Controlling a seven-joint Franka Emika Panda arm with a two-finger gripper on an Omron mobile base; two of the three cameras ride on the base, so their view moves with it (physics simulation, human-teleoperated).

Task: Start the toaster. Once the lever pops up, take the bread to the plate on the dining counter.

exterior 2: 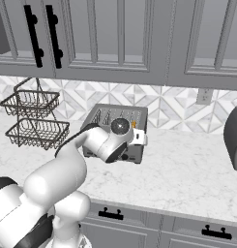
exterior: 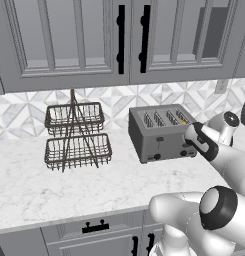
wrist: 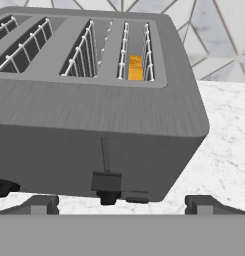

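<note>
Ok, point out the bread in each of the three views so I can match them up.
Left base view: bread in the rightmost slot of the toaster, right of centre.
Right base view: orange sliver at the toaster's right end, behind the arm.
Hand view: upper centre, in the rightmost slot.
Shared landmark: the toaster.

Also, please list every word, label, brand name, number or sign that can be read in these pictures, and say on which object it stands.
There are none.
The toaster has a plain grey face: the lever and knobs carry no readable marking.
The cabinet doors, the wire basket stand and the wall outlet show no text either.
</note>
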